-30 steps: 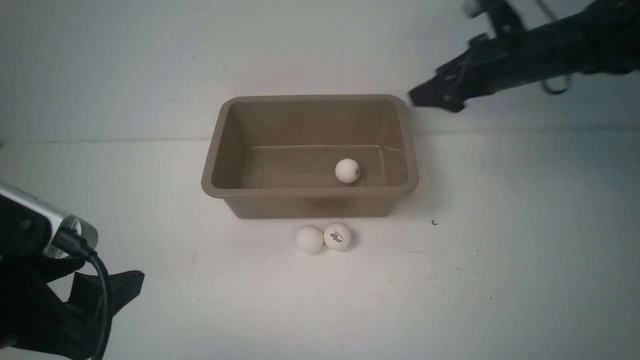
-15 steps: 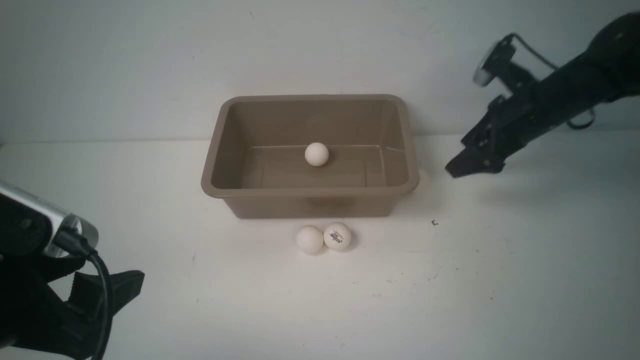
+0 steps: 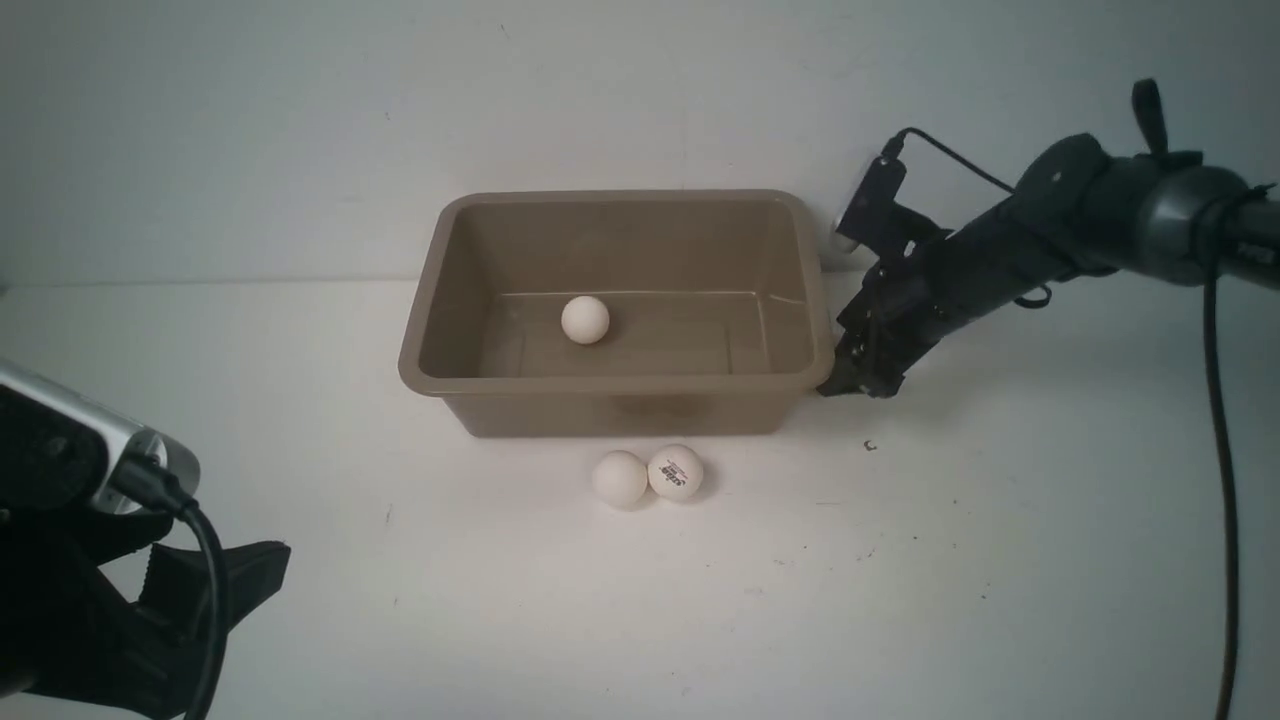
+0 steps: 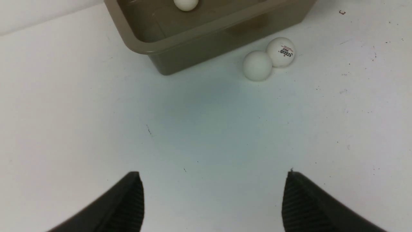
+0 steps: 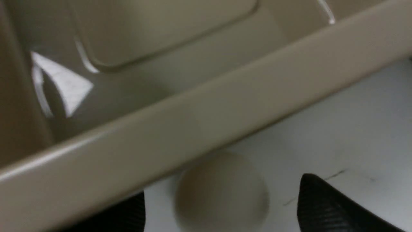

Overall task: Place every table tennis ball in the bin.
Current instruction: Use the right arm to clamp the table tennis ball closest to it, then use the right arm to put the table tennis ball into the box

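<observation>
The taupe bin stands at the middle of the table with one table tennis ball on its floor. Two more balls, a plain one and a logo-printed one, touch each other on the table just in front of it. My right gripper is low at the bin's right front corner. In the right wrist view its open gripper straddles another ball lying against the bin wall under the rim, with gaps on both sides. My left gripper hangs open and empty over bare table.
The bin's flared rim overhangs the ball between the right fingers. A white wall rises right behind the bin. A black cable hangs from the right arm at the far right.
My right arm has dropped from high above the bin's right side down to its right front corner, around the ball there. The ball inside the bin has rolled left. The left arm is still.
</observation>
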{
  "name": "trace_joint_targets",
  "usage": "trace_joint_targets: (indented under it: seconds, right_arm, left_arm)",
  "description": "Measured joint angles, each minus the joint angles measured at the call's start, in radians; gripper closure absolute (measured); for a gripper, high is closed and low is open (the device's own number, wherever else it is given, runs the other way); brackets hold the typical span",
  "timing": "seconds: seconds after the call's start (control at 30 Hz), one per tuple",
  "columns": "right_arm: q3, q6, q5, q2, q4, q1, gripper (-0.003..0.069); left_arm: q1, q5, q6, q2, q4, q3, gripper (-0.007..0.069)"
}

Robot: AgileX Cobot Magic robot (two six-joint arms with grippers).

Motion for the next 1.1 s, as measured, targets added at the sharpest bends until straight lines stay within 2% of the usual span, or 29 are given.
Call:
trace_joint_targets:
  seconds: [0.07,0.1,0.2,0.23,0.27,0.43,0.6,0.77,0.8,0.83,0.93,1.1]
  right_arm:
    - [0.0,0.004,-0.024,0.005,0.0,0.001,0.0089]
    - [0.0,0.013,-0.034,0.01,-0.001,0.001,0.0117]
    - [0.0,0.038,-0.039,0.019,-0.01,0.001,0.0228]
    - [0.0,0.048,-0.039,0.021,-0.017,0.001,0.0295]
    - [0.0,0.059,-0.04,0.021,-0.028,0.0,0.0307]
    - [0.0,0.134,-0.085,-0.016,-0.072,-0.038,0.0294]
    - [0.0,0.189,-0.12,-0.112,-0.048,-0.087,0.0294]
    - [0.0,0.072,0.072,-0.214,0.196,-0.06,0.0294]
    - [0.0,0.067,0.072,-0.215,0.196,-0.056,0.0294]
    - [0.0,0.031,0.155,-0.217,0.291,-0.019,0.0294]
    - [0.0,0.011,0.185,-0.211,0.35,0.035,0.0294]
    - [0.0,-0.022,0.092,-0.172,0.371,0.104,0.0294]
  left_arm:
    - [0.0,0.0,0.0,0.0,0.0,0.0,0.0104]
    - [0.0,0.0,0.0,0.0,0.0,0.0,0.0104]
    - [0.0,0.001,0.0,0.0,0.0,0.0,0.0104]
    - [0.0,0.002,0.0,0.0,0.0,0.0,0.0104]
    - [0.0,0.002,0.0,0.0,0.0,0.0,0.0104]
    - [0.0,0.005,0.0,0.0,0.0,0.0,0.0104]
    - [0.0,0.013,0.0,0.0,0.0,0.0,0.0104]
    - [0.0,0.019,0.0,0.0,0.0,0.0,0.0104]
    - [0.0,0.019,0.0,0.0,0.0,0.0,0.0104]
    - [0.0,0.019,0.0,0.0,0.0,0.0,0.0104]
    - [0.0,0.019,0.0,0.0,-0.002,0.0,0.0104]
    - [0.0,0.019,0.0,0.0,-0.038,0.0,0.0104]
